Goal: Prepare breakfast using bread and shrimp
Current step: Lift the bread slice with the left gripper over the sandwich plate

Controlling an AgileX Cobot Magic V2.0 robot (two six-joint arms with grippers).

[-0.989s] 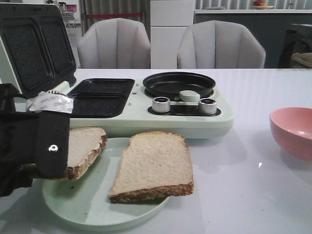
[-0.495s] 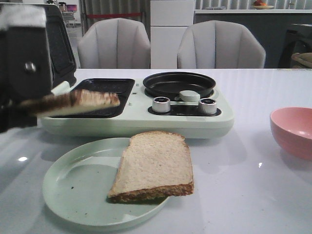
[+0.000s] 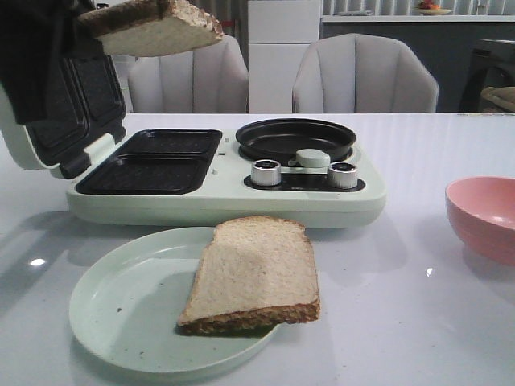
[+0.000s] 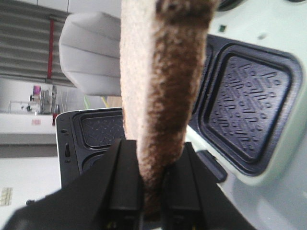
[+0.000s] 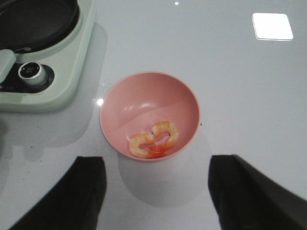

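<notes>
Here: pink bowl (image 5: 149,115) – shrimp (image 5: 154,140) (curled) | plate (image 3: 113,305) – bread (image 3: 253,273)

A glossy white table (image 3: 418,322) bears a breakfast maker (image 3: 233,193), green plate (image 3: 121,322) and pink bowl (image 3: 487,217).

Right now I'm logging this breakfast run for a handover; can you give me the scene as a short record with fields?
held slice: bread gripped by the left gripper, raised above the open sandwich maker
left jaws: shut on the slice's crust edge
second slice: bread lying on the pale green plate
sandwich plates: both wells bare
shrimp: shrimp in the pink bowl
right gripper: right gripper above the bowl, jaws open, holding nothing
</notes>
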